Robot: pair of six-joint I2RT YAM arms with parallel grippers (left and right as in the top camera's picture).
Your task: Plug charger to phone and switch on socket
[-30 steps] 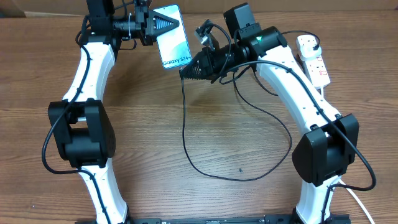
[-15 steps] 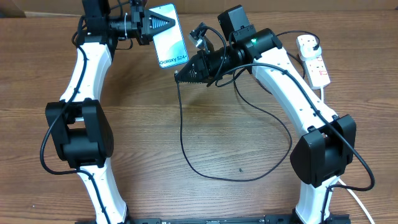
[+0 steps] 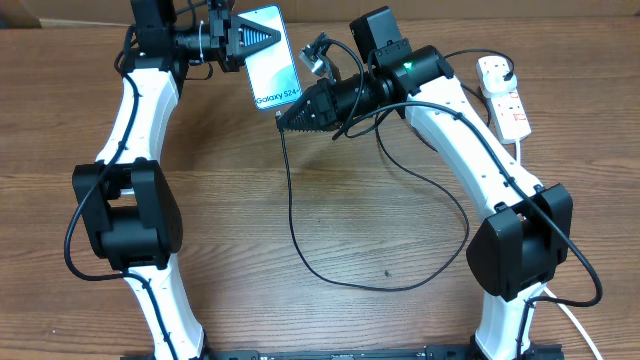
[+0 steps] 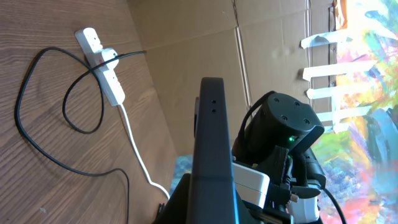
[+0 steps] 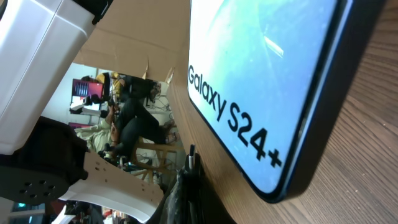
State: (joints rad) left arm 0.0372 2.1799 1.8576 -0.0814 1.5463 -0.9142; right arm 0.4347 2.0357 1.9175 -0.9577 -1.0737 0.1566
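**Poised to plug in**

Working step 1 of 2: mating the charger [image 3: 291,200] to the phone [image 3: 280,70]. Holding the phone clenched in the left gripper [image 3: 268,40], near the far edge of the table [image 3: 400,310]. Pinching the charger's plug end tight in the right gripper [image 3: 283,121], tip just beside the phone's lower edge, seemingly not yet seated. Next, by judgement: calls for a fine, straight push, square to that edge. Leaves the socket [image 3: 508,105], well apart at the right, for step 2.

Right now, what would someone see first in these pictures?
The bright blue-white phone stands out first, gripped by the left gripper at the far middle. Right beside it, the right gripper pinches the black charger, whose cable loops over the wooden table.
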